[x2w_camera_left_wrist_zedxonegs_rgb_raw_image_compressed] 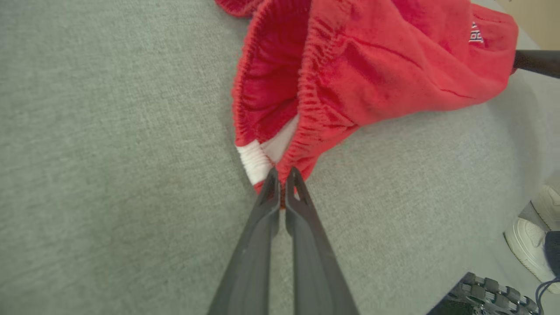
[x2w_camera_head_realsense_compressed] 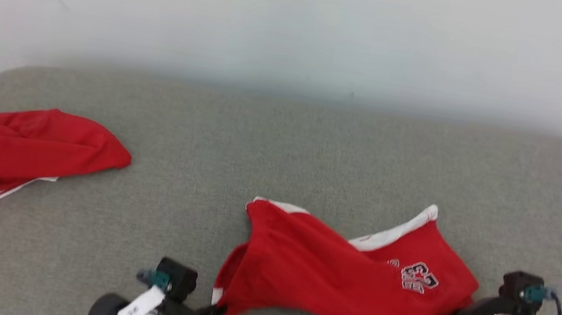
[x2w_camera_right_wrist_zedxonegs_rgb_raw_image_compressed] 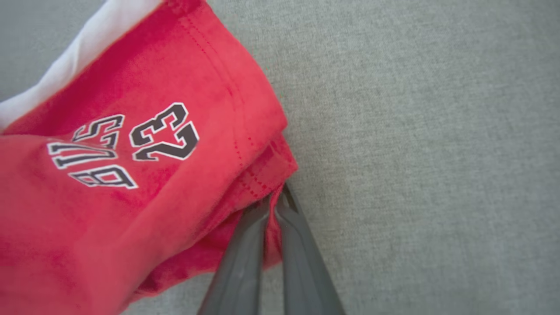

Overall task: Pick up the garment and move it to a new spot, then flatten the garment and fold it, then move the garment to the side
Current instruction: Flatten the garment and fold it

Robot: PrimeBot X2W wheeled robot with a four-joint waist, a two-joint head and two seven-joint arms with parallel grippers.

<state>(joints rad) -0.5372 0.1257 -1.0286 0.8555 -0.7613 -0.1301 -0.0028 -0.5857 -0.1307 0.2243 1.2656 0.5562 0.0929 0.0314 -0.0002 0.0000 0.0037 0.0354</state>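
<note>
The garment (x2w_camera_head_realsense_compressed: pixel 341 274) is a pair of red shorts with white trim and a number print, lying crumpled on the grey surface (x2w_camera_head_realsense_compressed: pixel 283 141) near its front edge. My left gripper (x2w_camera_head_realsense_compressed: pixel 217 311) is shut on the elastic waistband corner (x2w_camera_left_wrist_zedxonegs_rgb_raw_image_compressed: pixel 280 175) at the garment's left end. At the right end, my right gripper (x2w_camera_head_realsense_compressed: pixel 453 314) is shut on a red hem fold (x2w_camera_right_wrist_zedxonegs_rgb_raw_image_compressed: pixel 273 205). The print (x2w_camera_right_wrist_zedxonegs_rgb_raw_image_compressed: pixel 127 144) sits left of those fingers in the right wrist view. The garment (x2w_camera_left_wrist_zedxonegs_rgb_raw_image_compressed: pixel 372 74) sags between the two grips.
A second red garment (x2w_camera_head_realsense_compressed: pixel 16 155) with white stripes lies bunched at the far left of the surface. A pale wall rises behind the surface's back edge. A white shoe (x2w_camera_left_wrist_zedxonegs_rgb_raw_image_compressed: pixel 531 236) stands on the floor at the left wrist view's right edge.
</note>
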